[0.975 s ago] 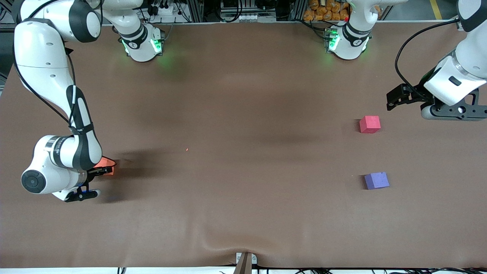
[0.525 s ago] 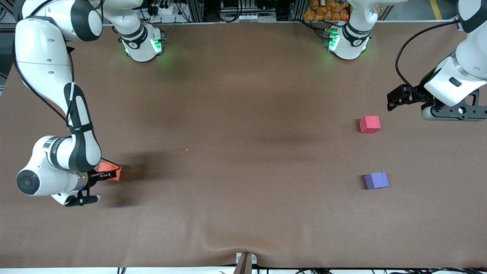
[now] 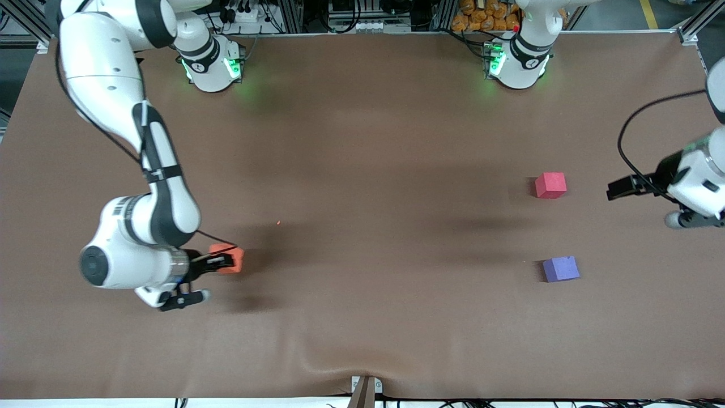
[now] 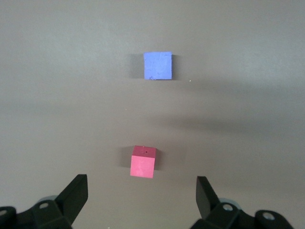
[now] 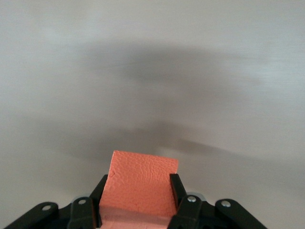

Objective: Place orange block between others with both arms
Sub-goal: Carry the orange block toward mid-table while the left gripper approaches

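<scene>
My right gripper (image 3: 225, 262) is shut on the orange block (image 3: 232, 258), held well above the brown table (image 3: 362, 170) at the right arm's end. In the right wrist view the orange block (image 5: 143, 174) fills the gap of the right gripper (image 5: 141, 179), a black finger (image 5: 176, 183) pressed on each side. The pinkish-red cube (image 3: 550, 185) and the purple cube (image 3: 561, 268) rest apart at the left arm's end, the purple one nearer the front camera. My left gripper (image 3: 686, 220) hangs open beside them, at the table's edge. The left gripper (image 4: 142, 188) sees the pinkish-red cube (image 4: 143, 162) and purple cube (image 4: 157, 66).
Both green-lit arm bases (image 3: 212, 65) (image 3: 516, 62) stand along the table edge farthest from the front camera. A small bracket (image 3: 365, 390) sits at the middle of the nearest edge. Bare brown tabletop stretches between the orange block and the two cubes.
The right arm has carried the orange block toward the left arm's end of the table. The left arm has drawn back toward the table's edge, lower in the front view.
</scene>
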Controlling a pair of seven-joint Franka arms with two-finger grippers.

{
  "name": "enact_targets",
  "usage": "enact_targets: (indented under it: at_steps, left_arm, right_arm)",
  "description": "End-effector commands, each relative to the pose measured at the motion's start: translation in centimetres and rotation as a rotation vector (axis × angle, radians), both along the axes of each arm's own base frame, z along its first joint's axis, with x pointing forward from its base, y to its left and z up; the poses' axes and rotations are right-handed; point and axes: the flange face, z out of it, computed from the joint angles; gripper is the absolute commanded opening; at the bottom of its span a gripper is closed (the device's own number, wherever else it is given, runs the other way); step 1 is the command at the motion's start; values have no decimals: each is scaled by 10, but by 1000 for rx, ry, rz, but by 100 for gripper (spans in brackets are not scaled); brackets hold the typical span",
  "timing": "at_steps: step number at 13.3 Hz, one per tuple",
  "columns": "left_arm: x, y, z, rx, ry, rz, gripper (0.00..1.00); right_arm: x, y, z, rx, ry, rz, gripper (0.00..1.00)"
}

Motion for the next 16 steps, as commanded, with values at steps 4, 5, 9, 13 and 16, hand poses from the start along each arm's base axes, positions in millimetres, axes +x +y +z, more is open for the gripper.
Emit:
enact_targets:
  at_steps: [4,5,9,13,16]
  left_arm:
    - [45,-70,-38,-50,-24,-55,100]
    - [51,-89,-49,-49,-38,-36,100]
    - [50,-179,-84,-48,-39,-17,100]
    - [36,-242,-120,-44,5,-107,100]
    - [33,-252,-139,-34,33,-129,100]
  right_arm:
    - [-50,170,3,-27,46,-118,48]
    - [-58,193,2,-23,37,-120,48]
    - [-107,274,-15,-45,92,-112,49]
    - [-137,310,-24,-86,133,-170,52]
    - [-139,310,-38,-99,141,-158,56]
